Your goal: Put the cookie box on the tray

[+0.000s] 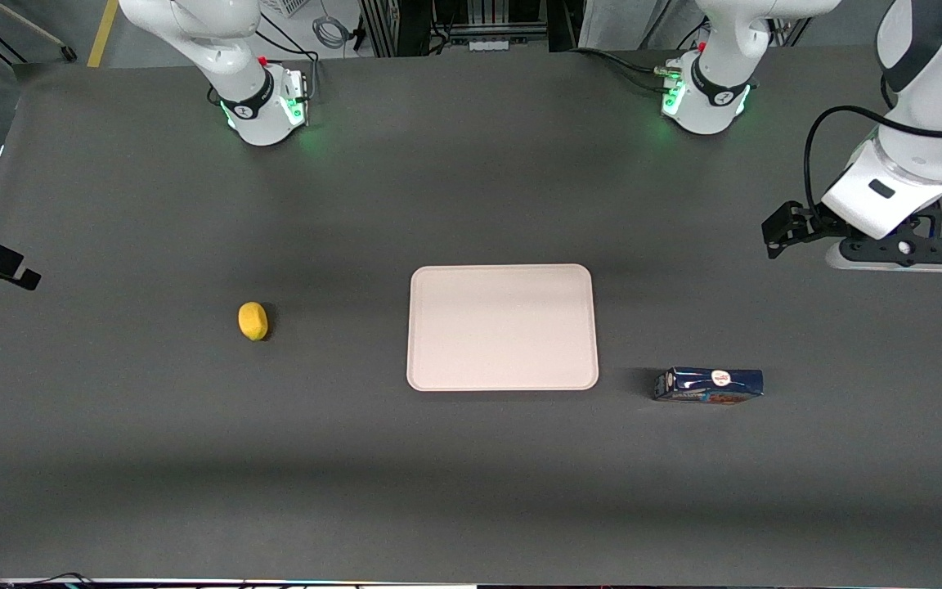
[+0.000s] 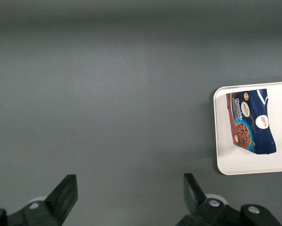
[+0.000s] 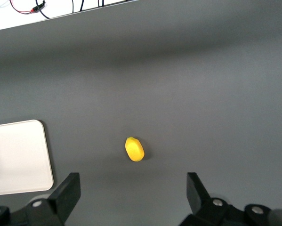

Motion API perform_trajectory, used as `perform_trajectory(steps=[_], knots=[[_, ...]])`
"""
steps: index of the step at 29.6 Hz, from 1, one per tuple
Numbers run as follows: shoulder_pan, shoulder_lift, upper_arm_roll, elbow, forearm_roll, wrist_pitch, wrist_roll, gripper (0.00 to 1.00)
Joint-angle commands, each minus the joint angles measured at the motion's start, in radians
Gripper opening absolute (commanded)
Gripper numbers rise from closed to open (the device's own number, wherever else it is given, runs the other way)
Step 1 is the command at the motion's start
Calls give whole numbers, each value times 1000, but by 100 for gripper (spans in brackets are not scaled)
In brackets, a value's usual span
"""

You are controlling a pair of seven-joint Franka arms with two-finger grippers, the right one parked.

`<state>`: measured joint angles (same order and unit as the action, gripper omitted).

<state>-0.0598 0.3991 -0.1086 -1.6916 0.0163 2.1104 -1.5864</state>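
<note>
The cookie box (image 1: 709, 384) lies on the dark table (image 1: 471, 474), just beside the tray (image 1: 438, 282), close to the tray's corner that is nearest to the front camera at the working arm's end. It is not on the tray; a narrow strip of bare table separates them. In the left wrist view the cookie box (image 2: 252, 120) appears on the tray (image 2: 221, 160), which does not agree with the front view.

The gripper (image 1: 900, 249) hangs above the table near the edge at the working arm's end, well apart from the box and farther from the front camera than it. In the left wrist view its fingers (image 2: 65, 193) stand wide apart and hold nothing.

I judge the box to be light, stiff cardboard with a glossy, a little slippery surface. Strong pressure could dent it. The best hold is probably across the narrow width, near the middle of its length, so it does not tip.

There is much open room. The table around the box is bare, and the tray has only a low rim, so a small lift should clear it. The yellow lump (image 1: 253, 320) lies toward the parked arm's end, well apart from the way.
</note>
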Motion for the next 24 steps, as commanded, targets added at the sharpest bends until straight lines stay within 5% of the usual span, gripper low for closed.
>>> perform_trajectory(steps=[1, 24], knots=[[0, 63, -2, 21, 16, 59, -33, 100], [-8, 167, -3, -39, 45, 229, -35, 100]])
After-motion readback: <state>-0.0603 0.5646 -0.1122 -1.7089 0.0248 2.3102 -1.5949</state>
